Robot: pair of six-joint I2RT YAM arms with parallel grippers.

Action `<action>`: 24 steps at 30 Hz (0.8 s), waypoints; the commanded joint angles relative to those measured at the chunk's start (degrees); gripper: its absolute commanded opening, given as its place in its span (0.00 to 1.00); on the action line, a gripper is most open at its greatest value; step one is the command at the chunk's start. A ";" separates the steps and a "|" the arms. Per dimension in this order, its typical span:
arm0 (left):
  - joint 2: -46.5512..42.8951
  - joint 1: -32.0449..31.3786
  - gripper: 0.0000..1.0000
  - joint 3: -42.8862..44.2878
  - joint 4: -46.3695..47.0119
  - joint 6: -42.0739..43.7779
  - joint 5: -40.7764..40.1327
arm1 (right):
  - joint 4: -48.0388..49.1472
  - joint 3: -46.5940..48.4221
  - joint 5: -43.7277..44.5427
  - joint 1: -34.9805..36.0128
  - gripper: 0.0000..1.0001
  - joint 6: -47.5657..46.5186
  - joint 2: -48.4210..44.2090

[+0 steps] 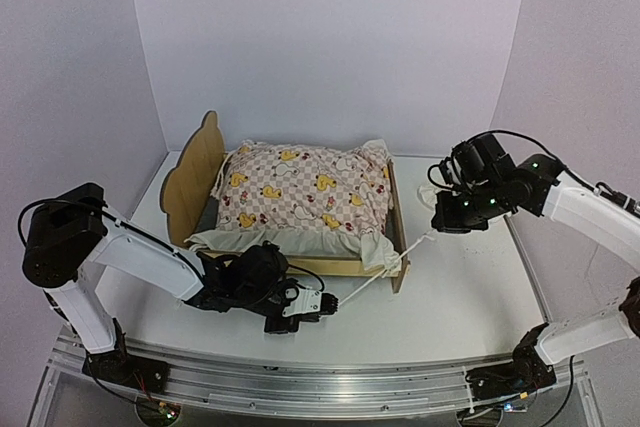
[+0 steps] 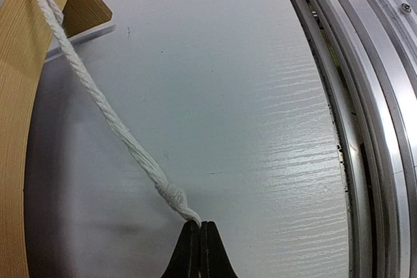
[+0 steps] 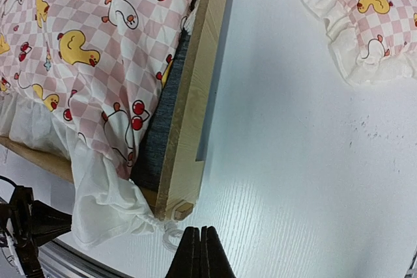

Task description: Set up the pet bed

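My left claw (image 2: 200, 224) pinches the cord's (image 2: 98, 99) knotted end, holding it taut from the bed's (image 3: 189, 115) foot corner, seemingly to cinch it; my right claw (image 3: 201, 232) pinches the cord's other end near that corner.

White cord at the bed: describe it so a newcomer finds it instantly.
Find the light-wood pet bed. From its near right corner post, a twisted white cord stretches to the shut left gripper, which pinches its knotted end. Unlike the quilt's loose ruffle beside it, it is one thin rope strand.
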 commanded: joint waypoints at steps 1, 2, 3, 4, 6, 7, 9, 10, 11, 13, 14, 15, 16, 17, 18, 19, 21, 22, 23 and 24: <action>-0.41 -0.05 0.00 -1.02 -8.16 4.34 2.83 | 0.87 3.90 2.02 -3.67 0.00 -2.34 -0.03; -0.20 -0.03 0.00 -0.82 -8.40 4.49 2.96 | 0.87 3.62 1.38 -3.67 0.00 -1.91 0.18; 0.12 -0.04 0.00 -0.54 -8.86 4.64 3.02 | 0.87 3.17 0.79 -3.67 0.00 -1.45 0.29; 0.38 -0.05 0.00 -0.33 -9.17 4.76 3.11 | 0.87 2.67 0.42 -3.69 0.00 -1.05 0.30; 0.92 -0.09 0.00 0.13 -9.67 4.95 3.43 | 0.87 1.71 -0.15 -3.73 0.00 -0.34 0.14; 1.22 -0.07 0.00 0.35 -9.69 5.01 3.70 | 0.87 1.33 -0.90 -3.71 0.00 0.15 0.09; 1.93 -0.03 0.01 1.02 -8.33 5.00 5.25 | 0.84 -0.13 -4.45 -3.66 0.00 1.84 0.25; 2.25 -0.11 0.03 1.36 -7.21 5.10 6.37 | 0.79 -1.52 -6.72 -3.67 0.00 3.20 0.39; 2.64 -0.11 0.04 1.88 -5.44 5.16 7.88 | 0.78 -2.92 -10.16 -3.72 0.00 5.09 0.51; 3.77 -0.13 0.17 3.46 -2.61 4.71 9.86 | 1.26 -7.61 -15.20 -3.55 0.00 9.03 0.13; 4.26 -0.13 0.28 4.39 -1.63 4.43 10.34 | 2.11 -9.53 -17.32 -3.37 0.00 10.95 -0.32; 4.61 -0.13 0.38 5.20 -1.00 4.32 10.57 | 3.32 -11.37 -18.88 -3.06 0.00 12.30 -0.78; 4.67 -0.12 0.44 5.49 -0.44 4.38 10.60 | 4.11 -12.75 -20.28 -2.72 0.00 13.41 -1.09; 4.56 -0.10 0.49 5.60 -0.05 4.57 10.45 | 4.24 -13.59 -21.45 -2.52 0.01 14.50 -1.34; 4.24 -0.09 0.50 5.55 -0.11 5.03 10.00 | 4.16 -14.52 -22.47 -2.45 0.02 15.65 -1.53; 3.72 -0.06 0.52 5.37 -0.51 5.44 9.61 | 4.05 -15.69 -23.56 -2.42 0.04 16.78 -1.70; 2.40 0.01 0.54 4.83 -1.43 5.77 8.86 | 3.46 -18.37 -25.58 -2.42 0.13 18.70 -1.76; 1.62 0.02 0.56 4.59 -1.78 5.65 8.62 | 2.67 -19.74 -26.80 -2.42 0.24 19.55 -1.40; 0.67 0.04 0.57 4.42 -2.34 5.60 8.47 | 1.15 -20.87 -27.39 -2.42 0.35 19.86 -0.86; -0.60 0.09 0.59 4.42 -3.26 5.65 8.44 | -1.70 -21.44 -26.65 -2.42 0.47 19.26 -0.08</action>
